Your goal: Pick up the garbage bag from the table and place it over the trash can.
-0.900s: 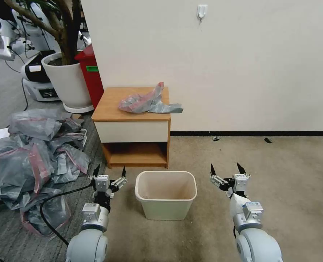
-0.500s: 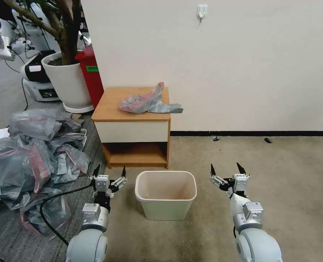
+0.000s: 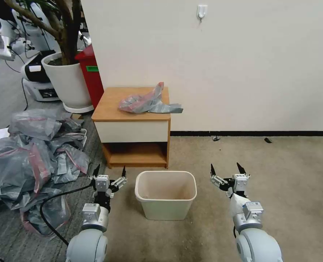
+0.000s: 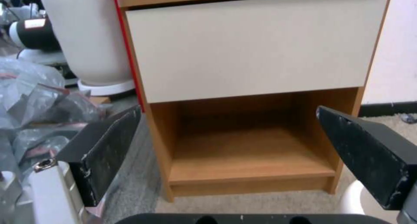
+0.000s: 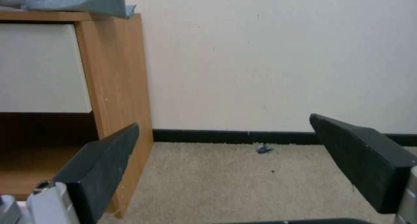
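A crumpled grey garbage bag point(image 3: 146, 102) with a pink-red band lies on the light-brown top of the table point(image 3: 110, 105), its right end hanging over the edge; a corner of the garbage bag point(image 5: 78, 1) shows in the right wrist view. The cream trash can point(image 3: 165, 194) stands on the carpet in front of the table. Left of the can my left gripper point(image 3: 109, 170) is held low and open. Right of the can my right gripper point(image 3: 226, 169) is open too. Both are held empty, well below the tabletop. The left wrist view faces the table's drawer front point(image 4: 252, 45) and lower shelf.
A big heap of grey-and-pink bags point(image 3: 30, 156) covers the floor at the left, with a black cable point(image 3: 56, 203) beside my left arm. A white plant pot point(image 3: 68, 82) and a red box point(image 3: 92, 72) stand behind the table. The wall is close behind; open carpet point(image 3: 277, 174) lies to the right.
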